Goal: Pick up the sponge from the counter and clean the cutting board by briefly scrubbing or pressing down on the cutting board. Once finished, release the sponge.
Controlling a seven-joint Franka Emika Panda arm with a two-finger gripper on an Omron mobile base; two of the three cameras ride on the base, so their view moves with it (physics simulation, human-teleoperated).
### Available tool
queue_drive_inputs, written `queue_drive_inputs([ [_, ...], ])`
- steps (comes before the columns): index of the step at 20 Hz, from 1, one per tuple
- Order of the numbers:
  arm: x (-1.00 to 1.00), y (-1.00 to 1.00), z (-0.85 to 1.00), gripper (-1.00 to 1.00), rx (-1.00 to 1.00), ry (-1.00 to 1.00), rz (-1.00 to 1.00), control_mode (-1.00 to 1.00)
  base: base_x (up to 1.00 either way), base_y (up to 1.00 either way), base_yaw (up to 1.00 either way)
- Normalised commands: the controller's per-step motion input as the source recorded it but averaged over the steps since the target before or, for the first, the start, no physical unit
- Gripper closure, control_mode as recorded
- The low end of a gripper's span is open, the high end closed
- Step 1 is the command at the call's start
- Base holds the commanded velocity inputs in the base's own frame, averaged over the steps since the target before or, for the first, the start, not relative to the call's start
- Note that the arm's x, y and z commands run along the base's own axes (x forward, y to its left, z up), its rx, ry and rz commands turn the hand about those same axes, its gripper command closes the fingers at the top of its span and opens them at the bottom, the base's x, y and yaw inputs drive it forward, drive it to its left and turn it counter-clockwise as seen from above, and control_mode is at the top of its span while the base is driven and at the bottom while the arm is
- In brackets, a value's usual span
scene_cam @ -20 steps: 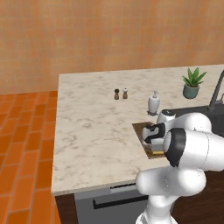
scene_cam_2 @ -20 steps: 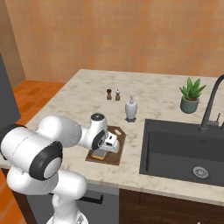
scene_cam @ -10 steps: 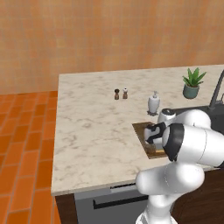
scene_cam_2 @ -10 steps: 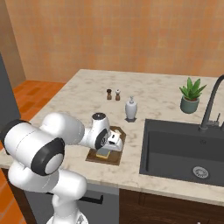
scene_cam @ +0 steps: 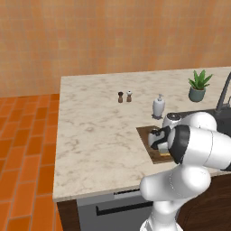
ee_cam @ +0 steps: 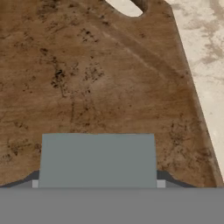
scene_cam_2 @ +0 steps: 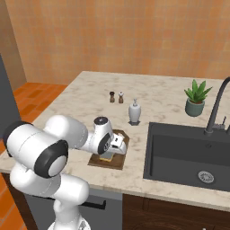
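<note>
Counter (scene_cam: 97, 131) bears cutting board (ee_cam: 100, 83), shakers (scene_cam: 124, 96), dispenser (scene_cam: 158, 107), plant (scene_cam: 198, 85).

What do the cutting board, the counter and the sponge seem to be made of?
Cutting board: looks like dark wood, matte, with mottled grain and a cut handle slot.
Counter: likely marble or similar stone, smooth beige-white with faint grey veins.
Sponge: probably foam; flat grey-blue top here, a yellow body in the right base view.

- The sponge (ee_cam: 98, 159) is lying flat on the board (ee_cam: 96, 78), grey-blue top facing the camera, its yellow body (scene_cam_2: 107, 157) showing beneath the arm.
- The board, dark brown and mottled, is resting on the tabletop (scene_cam: 94, 131) beside the sink, its handle slot (ee_cam: 126, 7) at the far end.
</note>
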Motion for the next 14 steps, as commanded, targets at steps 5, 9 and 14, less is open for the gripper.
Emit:
queue_drive_inputs([
  [5,0.38,0.00,0.00,1.00,0.00,-0.02,0.00,-1.00,0.00,0.00,0.00],
  [9,0.44,0.00,0.00,1.00,0.00,-0.03,0.00,-1.00,0.00,0.00,0.00],
  [14,0.48,0.00,0.00,1.00,0.00,-0.04,0.00,-1.00,0.00,0.00,0.00],
])
